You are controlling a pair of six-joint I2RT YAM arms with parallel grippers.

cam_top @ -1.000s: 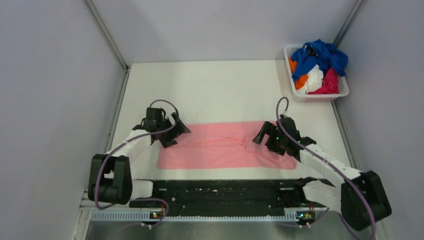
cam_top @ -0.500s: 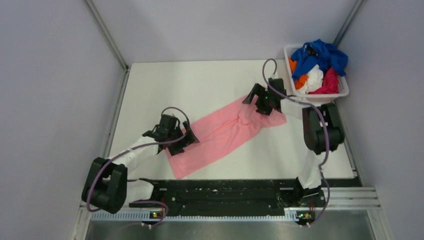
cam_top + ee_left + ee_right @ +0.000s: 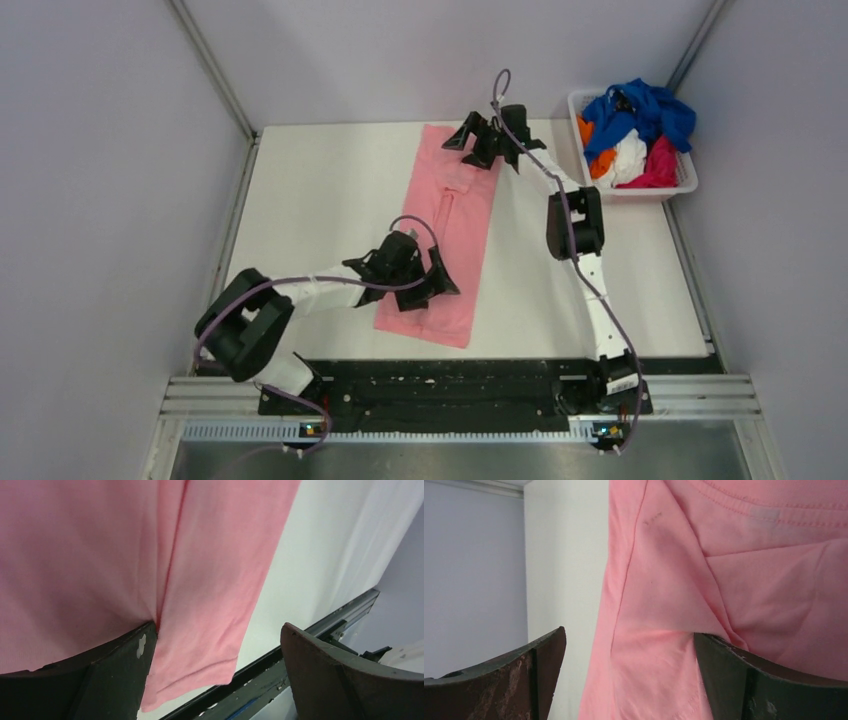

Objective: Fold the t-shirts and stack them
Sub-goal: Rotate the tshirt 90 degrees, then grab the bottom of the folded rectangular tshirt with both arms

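The light salmon-pink t-shirt (image 3: pixel 450 215) lies flat on the white surface (image 3: pixel 320 200) as a long, narrow folded strip. It runs from the middle of the far edge down toward the near edge, its near end leaning slightly left. A lengthwise crease runs along its middle.

The left pincer (image 3: pixel 418 282) sits over the near end of the strip. In the left wrist view its fingers are spread wide: one fingertip (image 3: pixel 142 640) rests on the pink cloth (image 3: pixel 100 545) where the crease meets it, and the other hangs over bare surface beside the black rail (image 3: pixel 280 667) at the near edge. The stitched hem (image 3: pixel 195 680) shows between them.

The right pincer (image 3: pixel 485 140) is at the far end of the strip, close to the far edge. In the right wrist view it (image 3: pixel 629 633) is also wide apart, with one fingertip (image 3: pixel 709 647) touching a tucked fold of the shirt (image 3: pixel 734 555) just below the collar seam and its small label (image 3: pixel 764 512).

A white lattice basket (image 3: pixel 690 185) stands in the far right corner, heaped with royal blue (image 3: pixel 645 108), orange (image 3: pixel 598 160), white (image 3: pixel 628 158) and magenta (image 3: pixel 660 165) t-shirts.
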